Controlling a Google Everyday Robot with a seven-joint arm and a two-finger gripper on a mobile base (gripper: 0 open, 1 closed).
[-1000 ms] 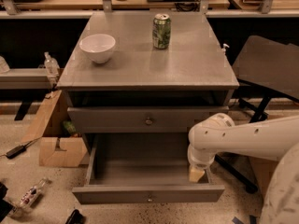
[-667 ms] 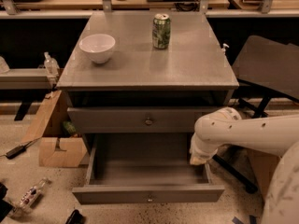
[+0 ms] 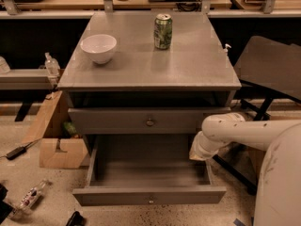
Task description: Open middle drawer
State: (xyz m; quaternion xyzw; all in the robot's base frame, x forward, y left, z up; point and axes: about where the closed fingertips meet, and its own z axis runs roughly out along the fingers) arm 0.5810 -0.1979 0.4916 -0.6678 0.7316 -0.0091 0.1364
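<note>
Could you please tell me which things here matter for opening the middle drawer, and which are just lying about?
Job: middle drawer, its knob, hand just below the drawer's right end.
Lying about: bowl, can, open bottom drawer, box, chair.

gripper (image 3: 196, 152) under right end of middle drawer (image 3: 149, 120) is masked by arm (image 3: 254, 134), itself cut by right edge | can (image 3: 162, 31) label is blurred
</note>
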